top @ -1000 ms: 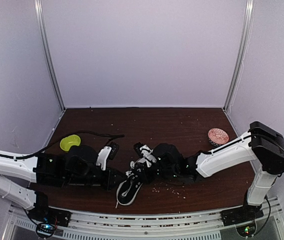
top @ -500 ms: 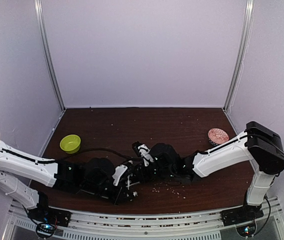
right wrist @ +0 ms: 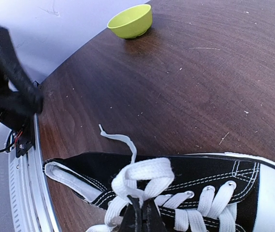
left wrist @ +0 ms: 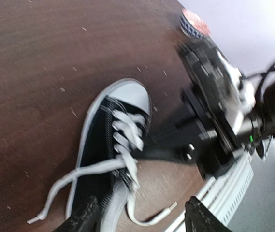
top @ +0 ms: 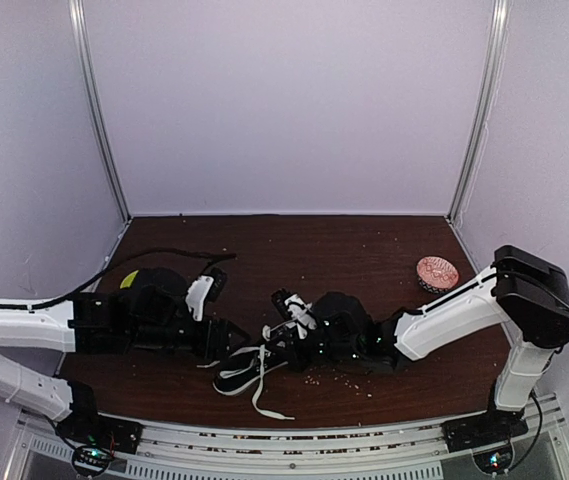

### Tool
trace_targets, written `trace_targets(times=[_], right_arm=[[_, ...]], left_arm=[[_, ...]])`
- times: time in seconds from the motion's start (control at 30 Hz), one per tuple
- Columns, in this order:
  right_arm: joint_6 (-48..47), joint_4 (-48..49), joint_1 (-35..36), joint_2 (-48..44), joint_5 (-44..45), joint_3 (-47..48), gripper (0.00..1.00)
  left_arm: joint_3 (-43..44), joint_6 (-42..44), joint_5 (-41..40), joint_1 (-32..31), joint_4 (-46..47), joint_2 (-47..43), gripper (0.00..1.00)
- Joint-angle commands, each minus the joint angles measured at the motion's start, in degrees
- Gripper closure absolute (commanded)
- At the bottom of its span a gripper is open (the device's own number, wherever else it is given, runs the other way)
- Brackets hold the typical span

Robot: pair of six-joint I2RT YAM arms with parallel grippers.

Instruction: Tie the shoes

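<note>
one black sneaker [top: 236, 375], lower centre in top view | left gripper [left wrist: 144, 216] spread open, heel just before it | right gripper [right wrist: 138, 212] clenched on white lace [right wrist: 142, 175] at tongue

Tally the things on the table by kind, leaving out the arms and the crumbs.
Sneaker: 1
Bowls: 2, a green bowl and a patterned bowl
Total: 3
</note>
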Motion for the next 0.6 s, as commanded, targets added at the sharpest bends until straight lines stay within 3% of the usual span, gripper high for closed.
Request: trace_targets(times=[0.0,0.4,0.57], right_arm=[[-1.31,3.94,-0.43,-2.35,-1.64,-1.8,1.0],[-1.42,4.73,-0.34,-2.11,-2.15,-2.12,1.0],[-1.76,4.43,-0.29,-2.24,-1.5,-2.21,1.0]], left_arm=[[0.83,2.61,-0.47,3.54,5.1,1.94,0.36],[8.65,3.41,7.68,7.6,11.79,16.26,0.36],[10.21,2.82,9.05,7.97,11.73,19.78,0.47]])
